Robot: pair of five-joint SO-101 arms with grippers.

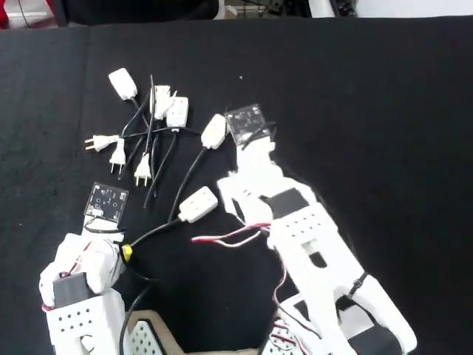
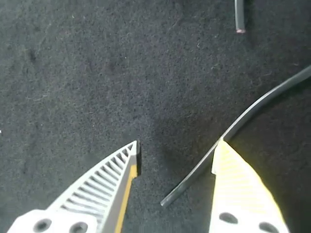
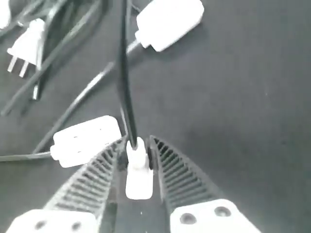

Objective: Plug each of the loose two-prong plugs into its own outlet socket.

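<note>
The right gripper (image 3: 138,143) is pinching a white plug (image 3: 138,177) by its body. Its black cord (image 3: 124,73) runs away from the claw and its prongs are hidden. Just beside this claw lies a white socket (image 3: 86,140), near the middle of the table (image 1: 384,111). Another socket (image 3: 169,18) lies farther toward the far edge. The left gripper (image 2: 178,143) stands spread near the near left corner, a black cable (image 2: 262,99) just beside its yellow finger (image 2: 238,184). Three loose plugs (image 1: 117,155) lie in the left half, apart from both claws.
</note>
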